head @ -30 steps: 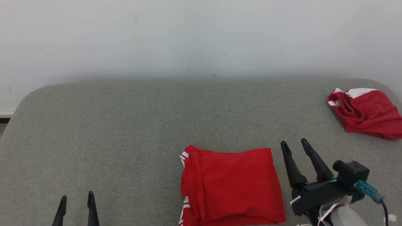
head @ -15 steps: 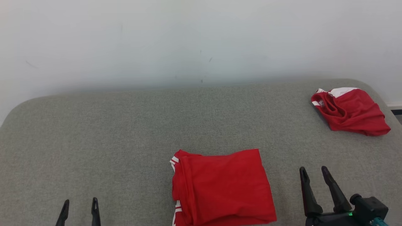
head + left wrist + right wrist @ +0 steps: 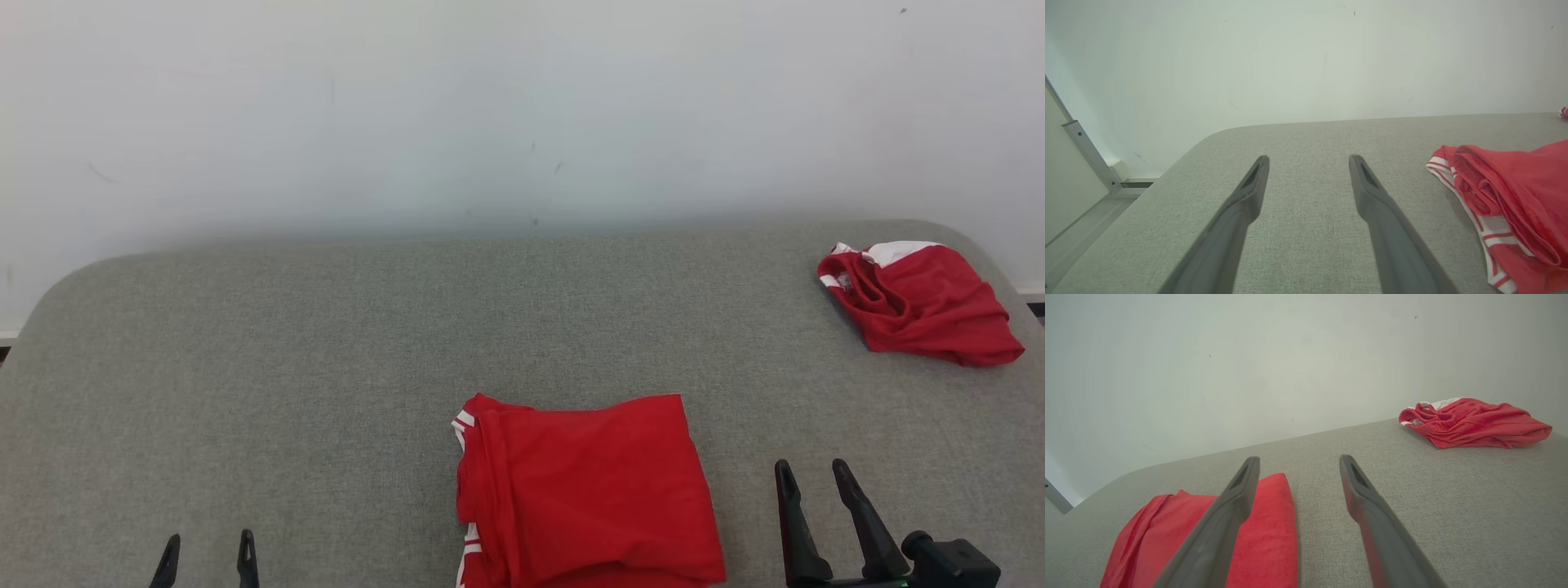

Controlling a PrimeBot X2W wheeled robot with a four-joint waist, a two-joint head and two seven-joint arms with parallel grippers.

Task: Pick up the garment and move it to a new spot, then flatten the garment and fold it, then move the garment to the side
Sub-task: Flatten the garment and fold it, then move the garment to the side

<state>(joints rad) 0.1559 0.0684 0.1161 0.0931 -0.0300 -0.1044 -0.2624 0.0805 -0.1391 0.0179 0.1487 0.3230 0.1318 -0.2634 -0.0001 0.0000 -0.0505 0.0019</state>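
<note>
We find the left gripper [image 3: 208, 541] and right gripper [image 3: 811, 467] fingers spread wide, holding nothing; the folded garment [image 3: 584, 490] lies between them on the cushion [image 3: 326, 367], nearer the right.

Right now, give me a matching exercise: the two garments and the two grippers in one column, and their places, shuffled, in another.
1. folded garment
2. crumpled garment
3. left gripper
4. right gripper

A. far right corner of the pad
B. open, just right of the folded garment
C. near middle of the pad
D. open, near left, apart from both garments

Pairs: 1-C, 2-A, 3-D, 4-B
</note>
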